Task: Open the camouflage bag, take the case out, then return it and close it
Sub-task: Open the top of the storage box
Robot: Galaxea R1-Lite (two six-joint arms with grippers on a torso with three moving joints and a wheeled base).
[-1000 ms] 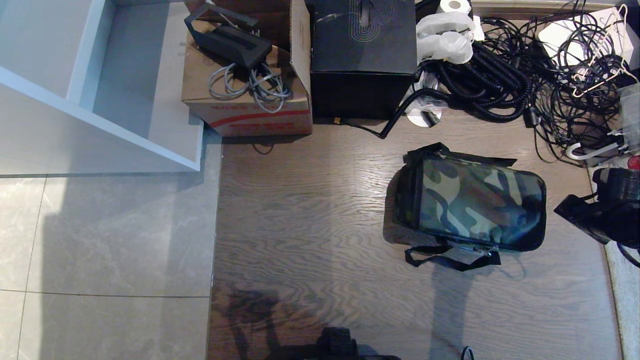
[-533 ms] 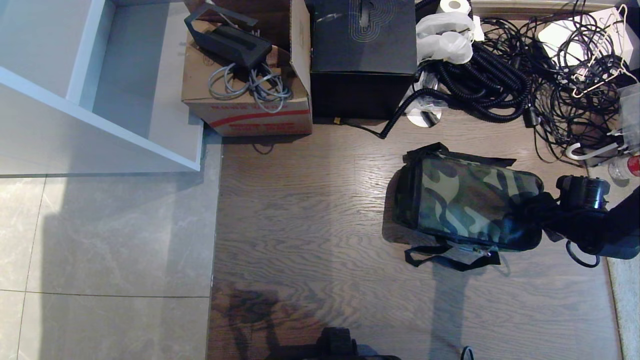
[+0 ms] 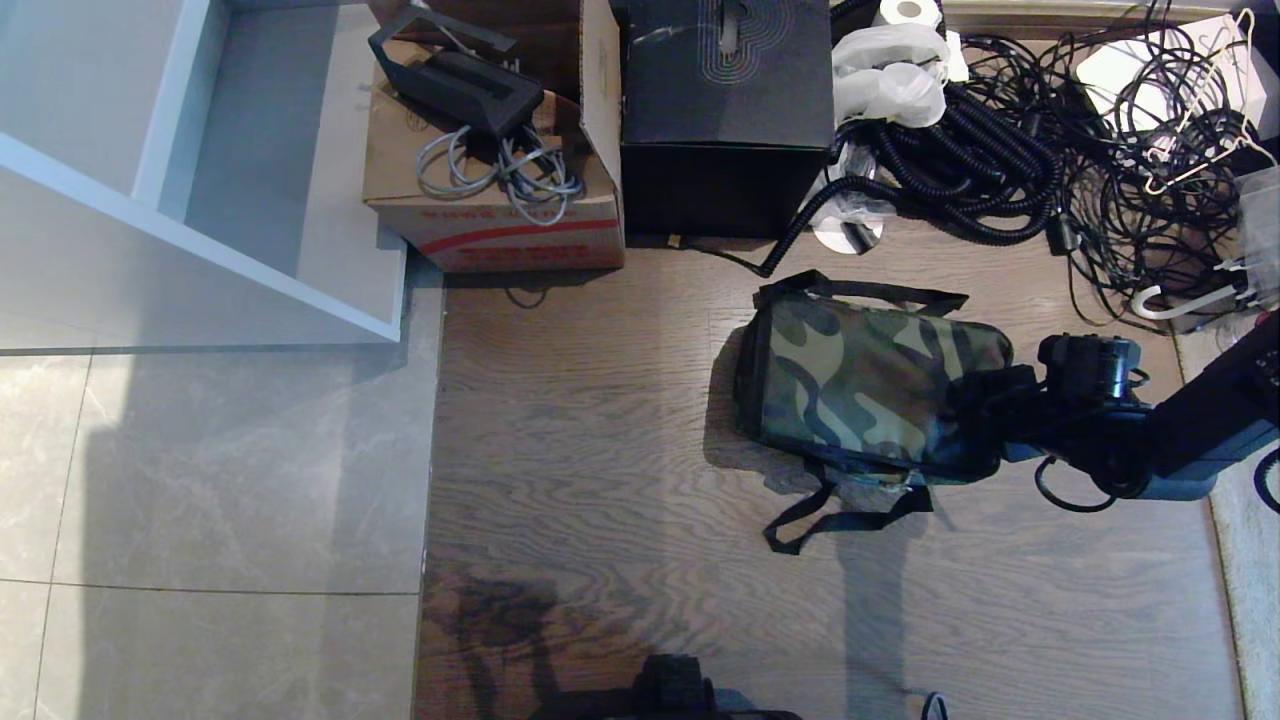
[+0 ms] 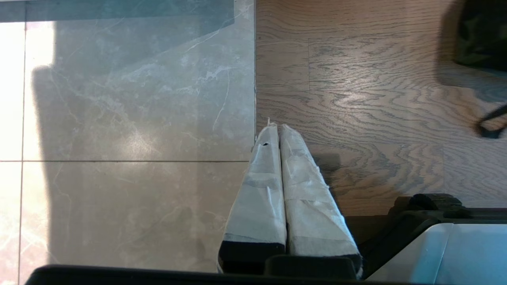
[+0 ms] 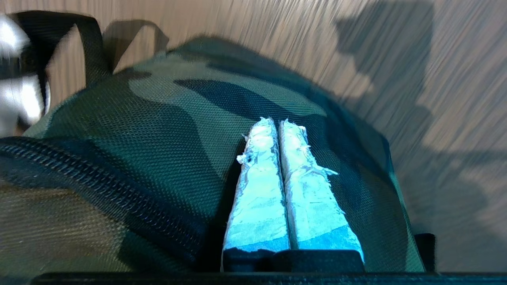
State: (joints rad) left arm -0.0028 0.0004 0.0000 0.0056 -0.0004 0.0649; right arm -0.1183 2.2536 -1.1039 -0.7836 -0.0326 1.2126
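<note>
Currently right gripper point(image 5: 279, 122) jaws are pressed together, nothing between them; the taped fingers point(image 5: 259, 190) lie flat over the camouflage top of the camouflage bag point(image 3: 865, 385). Whether the tips actually touch the fabric I can't tell from the right wrist view. In the head view the gripper point(image 3: 985, 400) sits at the bag's right end, the arm coming in from the right edge of the frame, with a loop of cable hanging under the wrist.

Bag is zipped shut, lying on the wooden floor point(image 3: 600, 450), camouflage side up. One black strap handle point(image 3: 850, 292) lies along its far side, the other strap point(image 3: 830, 515) trails out on the floor on the near side. Compared with a second ago the bag sits further left and has turned slightly; the right arm has come in from the frame edge and is now over the bag's end. Case not visible.

Left gripper point(image 4: 279, 128): jaws closed and empty, parked above the seam between the grey tile point(image 4: 130, 118) and the wood, well apart from the bag.

Behind the bag: black cube box point(image 3: 725, 110) with a swirl pattern on top, cardboard box point(image 3: 490, 200) with grey cable and a black device on it to its left, pile of black cables point(image 3: 1050, 150) to its right. White shelf unit point(image 3: 180, 180) at far left.
</note>
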